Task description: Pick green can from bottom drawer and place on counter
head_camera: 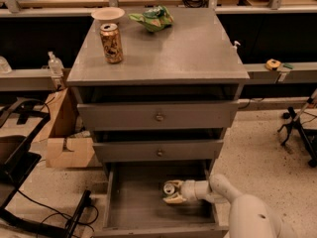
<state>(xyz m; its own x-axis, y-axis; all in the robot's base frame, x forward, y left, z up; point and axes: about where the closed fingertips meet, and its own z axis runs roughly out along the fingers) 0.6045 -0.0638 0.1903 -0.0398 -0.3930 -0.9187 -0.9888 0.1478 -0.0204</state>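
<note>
The green can point(169, 187) stands on the grey floor of the open bottom drawer point(133, 202), right of centre, with its silver top showing. My gripper point(171, 192) reaches into the drawer from the right. Its pale fingers point(174, 199) are closed in on either side of the can and hold it low in the drawer. The white arm point(223, 190) crosses the drawer's right side. The counter point(188, 48), the grey cabinet top, lies above.
An orange-gold can point(111, 42) sits at the counter's front left, a white bowl point(108, 15) at its back left and a green-and-white bag point(153, 18) at its back middle. Two shallower drawers with knobs point(159, 117) overhang the bottom drawer. A cardboard box point(64, 143) stands to the left, and a black stand point(297, 128) to the right.
</note>
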